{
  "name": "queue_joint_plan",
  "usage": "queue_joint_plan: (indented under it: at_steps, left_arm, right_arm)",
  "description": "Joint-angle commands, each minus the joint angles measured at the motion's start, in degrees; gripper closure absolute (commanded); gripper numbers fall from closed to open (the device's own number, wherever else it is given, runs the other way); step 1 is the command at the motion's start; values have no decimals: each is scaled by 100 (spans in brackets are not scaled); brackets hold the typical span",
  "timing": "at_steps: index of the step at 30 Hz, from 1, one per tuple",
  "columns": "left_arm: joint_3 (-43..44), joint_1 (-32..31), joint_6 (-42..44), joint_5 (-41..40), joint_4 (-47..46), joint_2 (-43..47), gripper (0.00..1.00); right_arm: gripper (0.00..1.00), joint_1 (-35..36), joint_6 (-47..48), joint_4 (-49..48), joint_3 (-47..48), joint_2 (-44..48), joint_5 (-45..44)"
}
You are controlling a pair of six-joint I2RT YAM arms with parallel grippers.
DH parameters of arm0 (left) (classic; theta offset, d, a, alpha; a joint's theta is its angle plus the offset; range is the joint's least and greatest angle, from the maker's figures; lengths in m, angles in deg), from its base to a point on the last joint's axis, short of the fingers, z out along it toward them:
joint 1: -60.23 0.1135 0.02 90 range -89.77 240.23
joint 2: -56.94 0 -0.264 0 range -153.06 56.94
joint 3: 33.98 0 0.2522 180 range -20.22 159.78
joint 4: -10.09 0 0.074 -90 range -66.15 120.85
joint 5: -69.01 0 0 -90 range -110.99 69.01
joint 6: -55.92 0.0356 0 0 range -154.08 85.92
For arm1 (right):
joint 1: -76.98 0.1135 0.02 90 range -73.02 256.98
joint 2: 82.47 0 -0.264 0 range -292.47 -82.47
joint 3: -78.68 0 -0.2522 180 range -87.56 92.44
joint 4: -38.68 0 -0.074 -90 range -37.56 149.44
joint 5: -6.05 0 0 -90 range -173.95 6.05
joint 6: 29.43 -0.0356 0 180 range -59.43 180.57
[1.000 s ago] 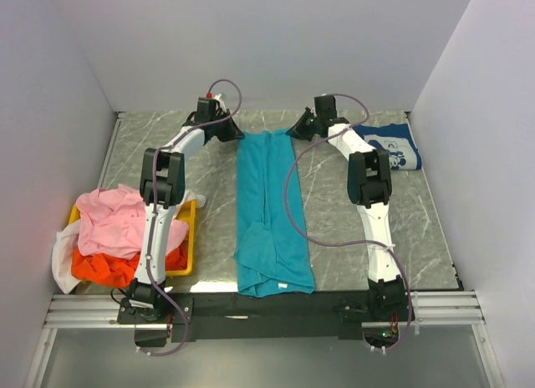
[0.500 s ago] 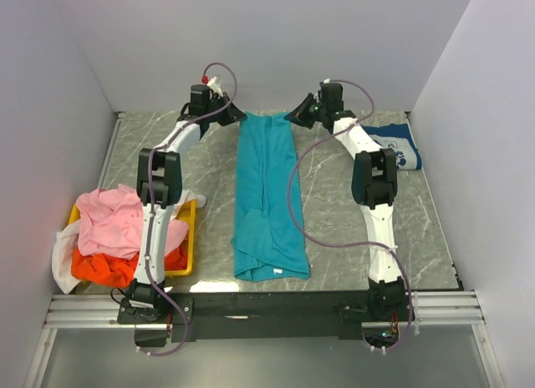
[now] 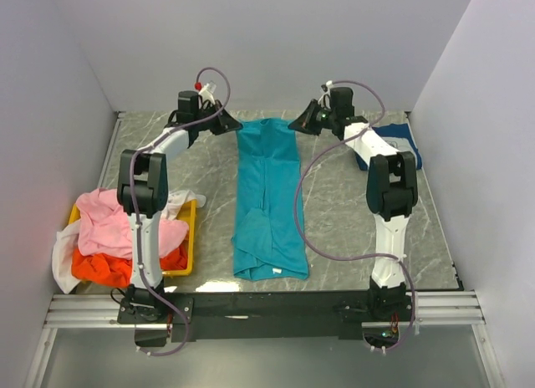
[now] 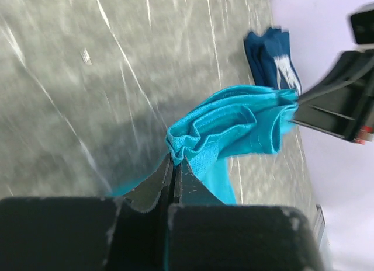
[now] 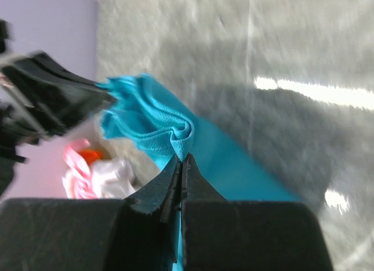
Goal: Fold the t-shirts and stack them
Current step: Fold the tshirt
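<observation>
A teal t-shirt [image 3: 267, 204] lies stretched in a long strip down the middle of the table, its near end folded over. My left gripper [image 3: 235, 125] is shut on its far left corner [image 4: 190, 143], and my right gripper [image 3: 294, 125] is shut on its far right corner [image 5: 175, 134]. Both hold that far edge lifted near the back wall. A folded navy t-shirt [image 3: 401, 145] with white print lies at the back right, partly hidden by the right arm; it also shows in the left wrist view [image 4: 272, 55]. Pink [image 3: 113, 225], orange [image 3: 104, 267] and white [image 3: 60, 254] t-shirts are heaped at the left.
A yellow tray [image 3: 191, 237] under the heap sits at the left near edge. Walls close in the back and both sides. Grey marbled tabletop [image 3: 351, 221] shows between the teal shirt and each arm.
Both grippers have lifted the teal shirt's far edge higher, drawing the shirt away from the near edge.
</observation>
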Motion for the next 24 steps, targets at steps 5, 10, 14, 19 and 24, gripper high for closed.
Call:
queue_joint_plan:
  at_steps: [5, 10, 14, 19, 24]
  left_arm:
    - [-1047, -105, 375, 408, -175, 1082, 100]
    - [-1864, -184, 525, 242, -157, 1759, 100]
    - [-2410, -236, 595, 22, -192, 2260, 100]
    - [-2928, -307, 683, -58, -121, 2717, 100]
    - [-3464, -438, 788, -242, -8, 3114, 100]
  right_arm:
    - [100, 46, 548, -148, -1094, 979, 314]
    - [100, 46, 653, -254, -1982, 1516, 279]
    - [100, 55, 680, -298, -2457, 1990, 279]
    - [100, 143, 733, -298, -3037, 2368, 244]
    - [100, 231, 733, -316, -3607, 2764, 200]
